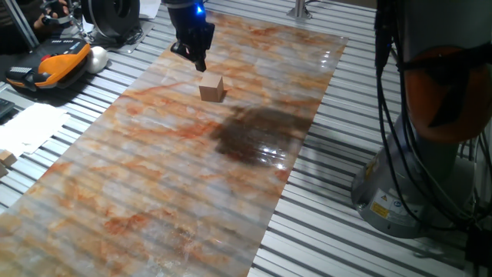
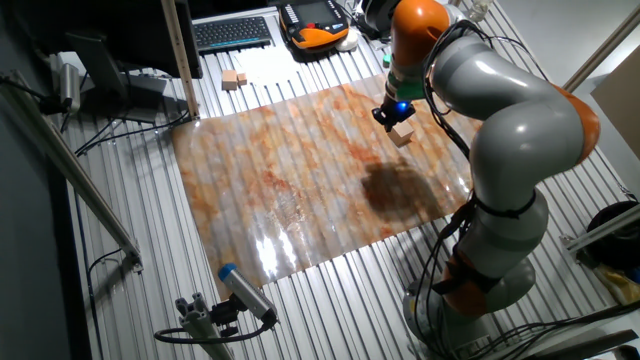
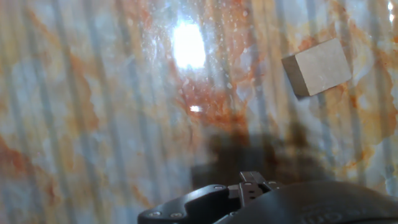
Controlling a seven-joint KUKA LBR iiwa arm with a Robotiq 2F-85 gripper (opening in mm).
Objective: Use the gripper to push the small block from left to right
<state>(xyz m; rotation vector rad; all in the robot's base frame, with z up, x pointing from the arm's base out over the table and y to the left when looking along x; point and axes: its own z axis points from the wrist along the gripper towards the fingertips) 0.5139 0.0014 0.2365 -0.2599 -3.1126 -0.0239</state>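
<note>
One small light-tan wooden cube [image 1: 211,87] sits well below my black two-fingered gripper [image 1: 199,63], off to one side. The jaws are fully shut; they hold nothing.

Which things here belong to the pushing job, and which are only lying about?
Job:
- end effector
- small block
- marbled mat

Lying about:
- orange-and-black handheld device
- keyboard
- two spare wooden blocks

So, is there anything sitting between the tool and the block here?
No. In one fixed view the tool hangs well above the block, with only empty air in the gap.
</note>
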